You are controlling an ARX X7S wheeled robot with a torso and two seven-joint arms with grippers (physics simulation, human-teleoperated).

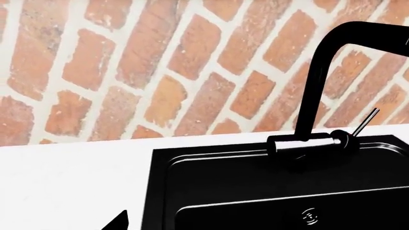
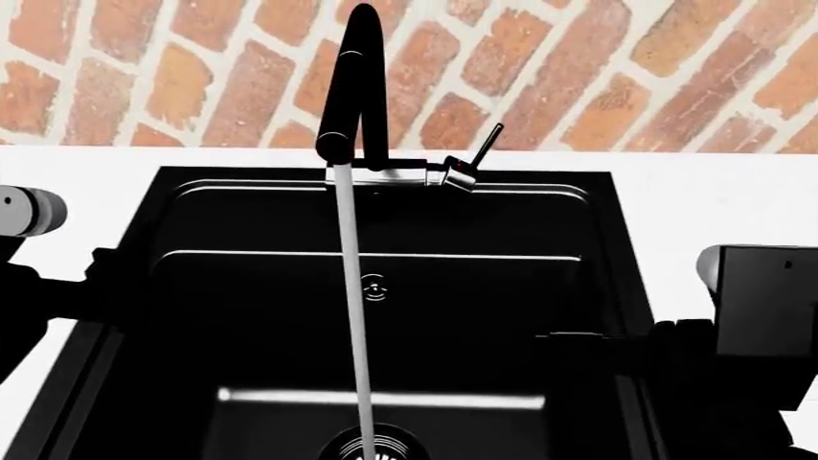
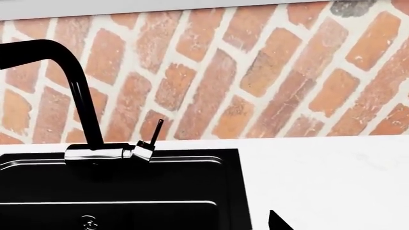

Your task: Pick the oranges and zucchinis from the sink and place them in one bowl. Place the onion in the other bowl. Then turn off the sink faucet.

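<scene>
The sink [image 2: 192, 287] is a deep black basin set into a white counter [image 2: 715, 201], with a brick wall [image 2: 167, 77] rising behind it; the round ribbed drain [image 2: 371, 446] sits at the basin floor, at the near edge of the head view; a small round overflow fitting [image 2: 374, 286] marks the sink's rear wall. The sink faucet [image 2: 348, 96] stands at the rear rim of the sink, its black spout arching forward over the basin; its silver base section [image 2: 409, 172] lies along the rim, and a thin lever [image 2: 488, 146] rises tilted from the end of that section. A white stream of water [image 2: 355, 316] falls from the spout end straight down onto the drain; the faucet is running. No oranges, zucchinis, onion or bowls appear in any view; the visible part of the basin holds only the water stream.

The left arm [image 2: 33, 287] shows at the sink's left rim, the right arm [image 2: 754, 316] at its right rim, both as dark shapes; the left tool shows only a black tip [image 1: 118, 221] over the counter beside the sink; the right tool likewise shows one black tip [image 3: 278, 221]; whether either tool is open or closed cannot be told.
</scene>
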